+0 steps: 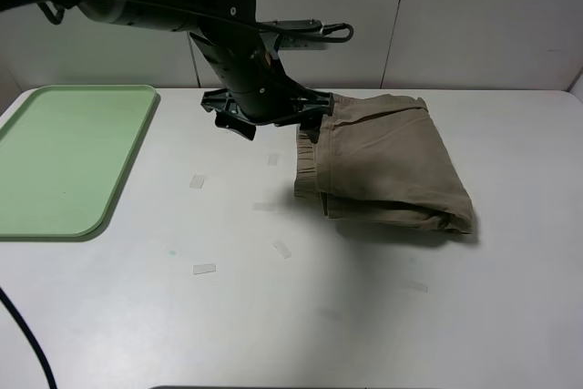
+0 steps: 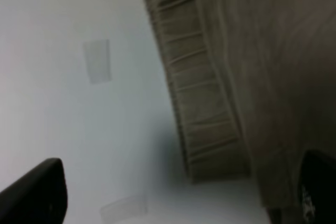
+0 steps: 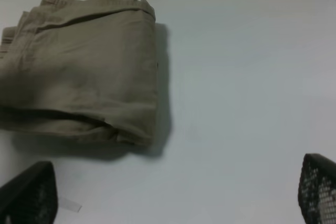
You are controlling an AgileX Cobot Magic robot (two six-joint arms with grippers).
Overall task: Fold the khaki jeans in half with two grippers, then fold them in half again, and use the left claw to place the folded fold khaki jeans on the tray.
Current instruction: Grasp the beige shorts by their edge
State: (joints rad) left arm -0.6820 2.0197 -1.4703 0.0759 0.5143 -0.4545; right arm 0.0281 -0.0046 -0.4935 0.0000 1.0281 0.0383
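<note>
The khaki jeans (image 1: 387, 161) lie folded in a thick rectangle on the white table, right of centre, with the gathered waistband along their left edge. My left gripper (image 1: 273, 114) reaches across to the jeans' back left corner, well above the table. In the left wrist view the jeans (image 2: 252, 66) fill the right side. The left gripper (image 2: 184, 184) is open wide, one finger over bare table and the other at the cloth's edge. The pale-green tray (image 1: 64, 152) sits at the far left. My right gripper (image 3: 168, 198) is open and empty, back from the jeans (image 3: 84, 61).
Small bits of clear tape (image 1: 197, 181) lie on the table between tray and jeans. A black cable (image 1: 27, 343) runs along the front left. A wall stands behind the table. The right arm does not show in the exterior view.
</note>
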